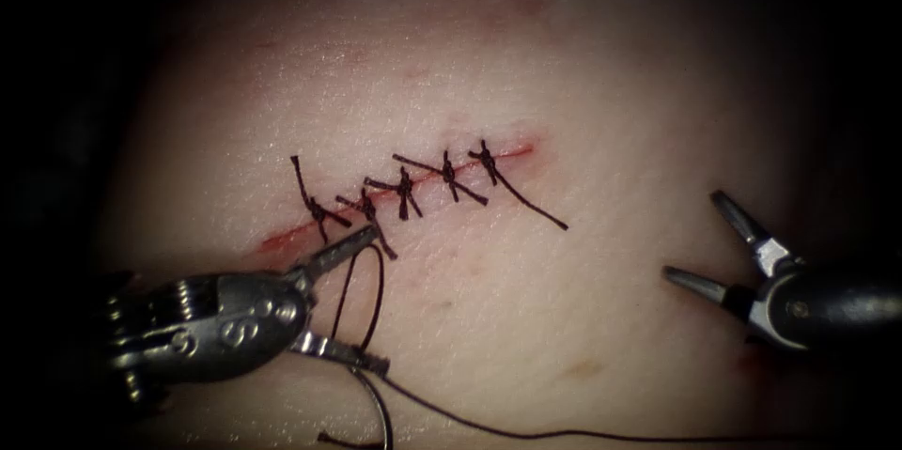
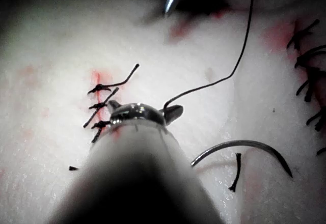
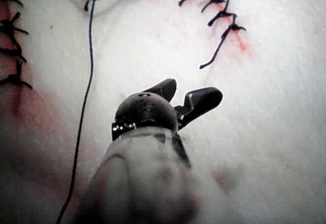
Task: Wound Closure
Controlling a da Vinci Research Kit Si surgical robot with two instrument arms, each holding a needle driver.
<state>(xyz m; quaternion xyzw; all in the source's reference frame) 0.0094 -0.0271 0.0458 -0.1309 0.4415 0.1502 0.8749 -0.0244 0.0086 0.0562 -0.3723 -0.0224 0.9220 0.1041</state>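
The pale pork-belly tissue (image 1: pixel 583 318) carries a slanting red cut (image 1: pixel 395 189) that rises from lower left to upper right, crossed by five dark knotted stitches (image 1: pixel 406 189) with short cut ends of thread (image 1: pixel 531 206) sticking out, the longest trailing down to the right of the cut. Red fluid (image 1: pixel 282 240) shows at the cut's lower left end and faintly at its upper right end. The thin curved steel needle (image 2: pixel 244 150) lies loose on the tissue surface, not in the tissue, below the cut's lower end near the left tool; in the endoscope view part of its arc (image 1: pixel 381 408) shows just under that tool's lower jaw. A long dark thread (image 1: pixel 526 433) runs from there along the tissue toward the right, and a loop of thread (image 1: pixel 366 295) hangs between the left tool's two jaws. The left arm's gripper (image 1: pixel 362 304) has its jaws wide apart, the upper jaw tip lying at the cut's lower stitches and the lower jaw near the thread; it grips nothing. The right arm's gripper (image 1: pixel 693 239), well apart to the right of the cut, also has its jaws spread and holds nothing, hovering over bare tissue.
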